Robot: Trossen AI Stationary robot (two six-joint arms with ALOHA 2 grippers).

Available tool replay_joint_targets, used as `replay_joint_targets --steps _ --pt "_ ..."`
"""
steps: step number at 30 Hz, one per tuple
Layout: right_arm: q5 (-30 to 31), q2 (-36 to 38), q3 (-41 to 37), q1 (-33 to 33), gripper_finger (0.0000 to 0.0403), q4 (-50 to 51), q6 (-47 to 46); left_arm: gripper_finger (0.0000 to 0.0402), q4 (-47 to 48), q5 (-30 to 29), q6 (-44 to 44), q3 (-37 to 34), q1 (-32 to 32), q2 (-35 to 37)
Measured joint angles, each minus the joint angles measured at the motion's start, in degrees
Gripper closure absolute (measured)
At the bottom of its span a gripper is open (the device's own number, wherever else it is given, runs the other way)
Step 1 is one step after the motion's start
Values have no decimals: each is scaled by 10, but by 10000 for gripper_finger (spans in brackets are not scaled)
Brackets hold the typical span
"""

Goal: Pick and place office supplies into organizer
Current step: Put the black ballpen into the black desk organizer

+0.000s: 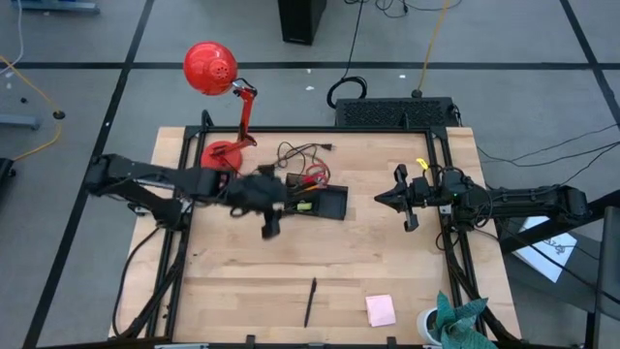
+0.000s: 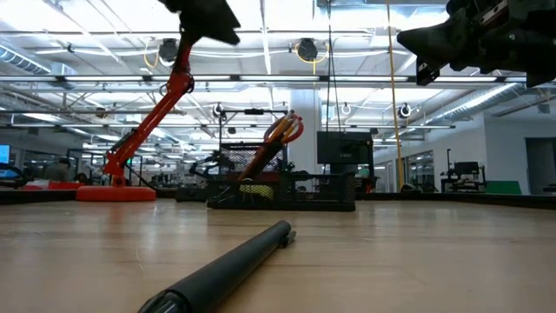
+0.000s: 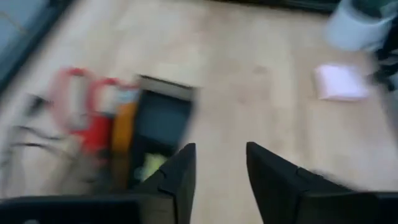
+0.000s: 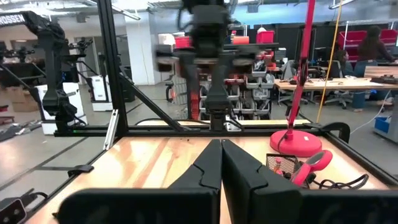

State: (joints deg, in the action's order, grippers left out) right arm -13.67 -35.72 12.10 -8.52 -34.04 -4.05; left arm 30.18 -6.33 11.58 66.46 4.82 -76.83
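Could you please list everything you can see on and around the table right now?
organizer: one, black, table centre, holding items
scissors: one, red handles, leaning up out of the organizer
pen: one, black, lying on the table's near edge
sticky pad: one, pink, right of the pen
lamp: one, red, far left corner
cables: dark tangle, behind the organizer
box: one, black, beyond the far edge
cup: one, white, near right corner, with teal plant
left pincer: open, empty, above the organizer's near side
right pincer: shut, empty, raised at right
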Motion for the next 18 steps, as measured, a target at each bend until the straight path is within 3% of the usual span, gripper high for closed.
replay_joint_targets --steps 3,7,12,18 --pt "0 0 0 0 403 0 8 279 -15 -6 83 -6 58 -4" --pt "-1 0 0 0 403 0 23 303 -16 -58 188 -7 134 -24" --pt "-1 0 0 0 403 0 30 331 -57 -77 294 -7 221 -83" --pt "-1 0 0 0 403 -5 30 364 -251 -77 316 -7 286 -198"
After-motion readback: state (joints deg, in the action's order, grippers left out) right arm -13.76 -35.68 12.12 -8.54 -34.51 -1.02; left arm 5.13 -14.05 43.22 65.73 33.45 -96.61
